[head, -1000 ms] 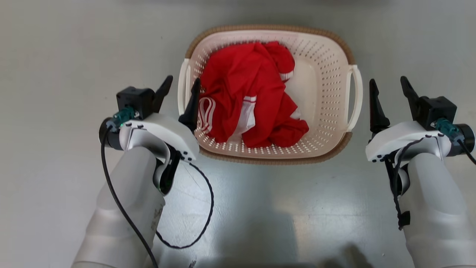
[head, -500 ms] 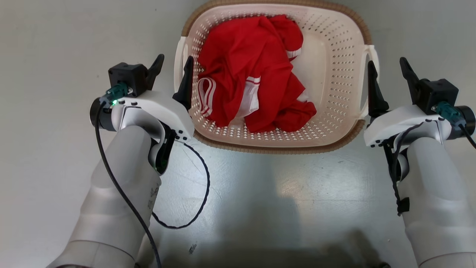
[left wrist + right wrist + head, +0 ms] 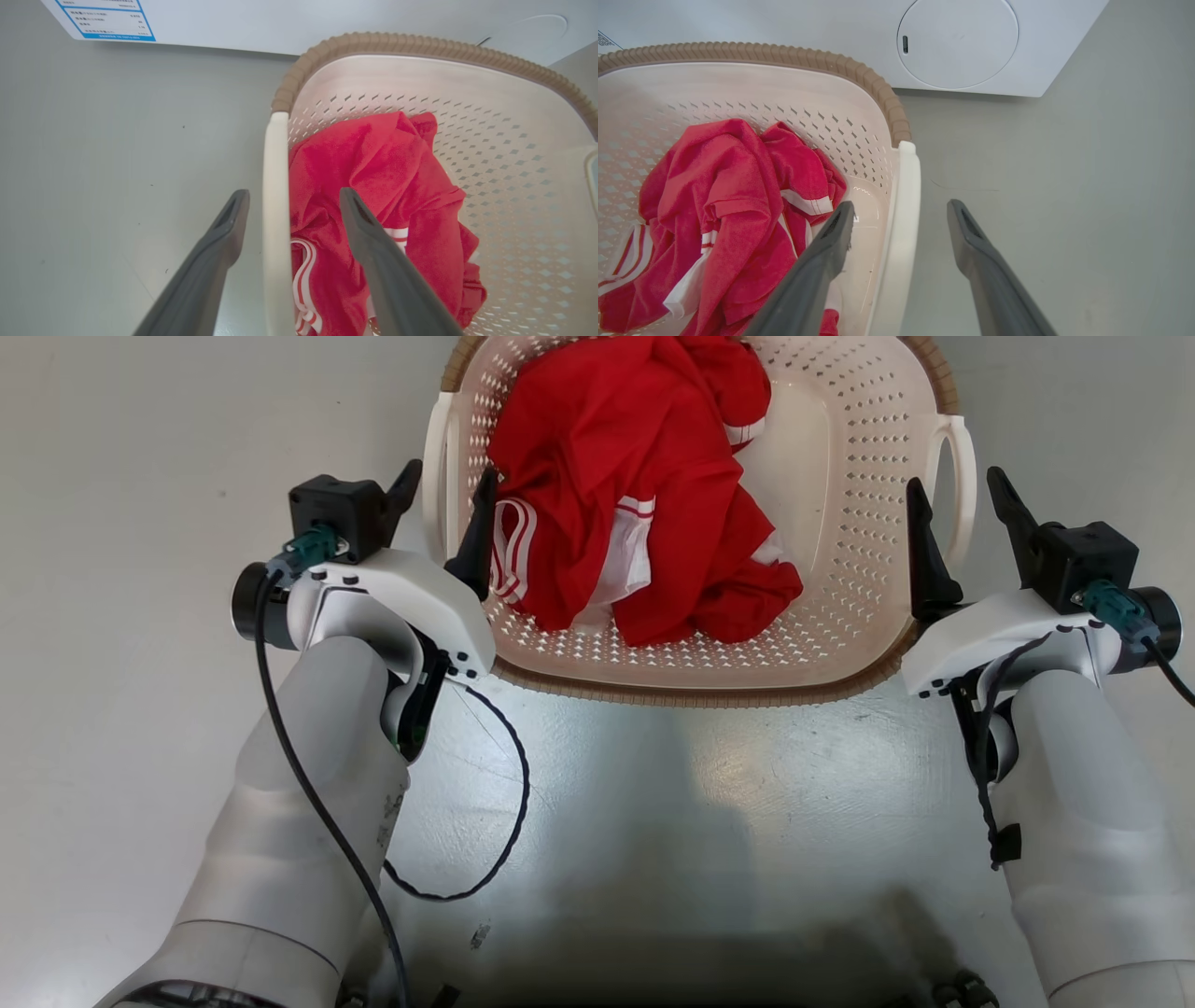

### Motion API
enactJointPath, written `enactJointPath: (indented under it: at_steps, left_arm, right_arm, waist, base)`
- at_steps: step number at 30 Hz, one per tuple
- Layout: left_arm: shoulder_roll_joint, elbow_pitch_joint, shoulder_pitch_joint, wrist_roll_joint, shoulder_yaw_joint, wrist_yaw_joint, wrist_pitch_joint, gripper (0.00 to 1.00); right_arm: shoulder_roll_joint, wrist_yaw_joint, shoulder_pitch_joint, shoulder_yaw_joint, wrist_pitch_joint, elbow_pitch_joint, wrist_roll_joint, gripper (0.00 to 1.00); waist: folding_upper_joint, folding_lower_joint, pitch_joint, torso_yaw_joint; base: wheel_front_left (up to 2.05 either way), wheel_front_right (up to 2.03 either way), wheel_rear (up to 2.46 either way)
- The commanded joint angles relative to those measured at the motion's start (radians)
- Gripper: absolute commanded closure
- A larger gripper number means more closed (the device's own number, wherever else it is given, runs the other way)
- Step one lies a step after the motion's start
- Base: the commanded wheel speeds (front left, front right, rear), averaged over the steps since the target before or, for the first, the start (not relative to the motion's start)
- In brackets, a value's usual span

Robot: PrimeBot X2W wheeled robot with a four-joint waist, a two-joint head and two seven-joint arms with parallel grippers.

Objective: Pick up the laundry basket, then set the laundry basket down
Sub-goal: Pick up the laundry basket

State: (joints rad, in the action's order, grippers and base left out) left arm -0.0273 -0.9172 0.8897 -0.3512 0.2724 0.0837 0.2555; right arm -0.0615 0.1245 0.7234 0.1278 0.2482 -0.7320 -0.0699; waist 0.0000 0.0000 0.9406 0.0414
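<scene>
Now both pincers stand wide open and hold nothing. The left gripper (image 3: 446, 490) has one finger outside the white left handle (image 3: 434, 467) and one finger inside, above the red garment (image 3: 635, 476). The handle runs between them, and I see no touch. The right gripper (image 3: 954, 485) sits in the same way around the right handle (image 3: 962, 457).

One second ago both right fingers were outside that handle, beside the basket. Since then they have come around it. But I judge the reach is still going on on both sides, and moving further down and forward onto the handles is the next thing, before closing.

The laundry basket (image 3: 840, 476) stands on the grey floor (image 3: 140, 476) in front of the robot, between the two arms. Its far brown rim is near a white appliance (image 3: 957, 42), so there is little room ahead. To both sides is open floor, and nothing stands above. The inner left finger is close to the cloth and could pinch it.
</scene>
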Motion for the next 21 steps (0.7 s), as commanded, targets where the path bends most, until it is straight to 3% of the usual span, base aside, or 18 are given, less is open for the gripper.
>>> enactJointPath:
  at_steps: [1,21]
  left_arm:
    - [-0.023,0.006,-0.01,0.001,-0.013,0.0,0.006,0.0]
    - [-0.023,-0.036,0.035,-0.014,0.045,-0.029,0.006,0.0]
  right_arm:
    - [0.011,0.006,-0.023,-0.021,0.014,0.006,0.005,0.0]
    - [0.011,0.006,0.022,-0.08,0.014,-0.065,0.077,0.0]
  waist:
    - [0.0,0.0,0.002,-0.001]
    - [0.0,0.0,0.047,-0.005]
  base:
    - [0.0,0.0,0.0]
    - [0.0,0.0,0.0]
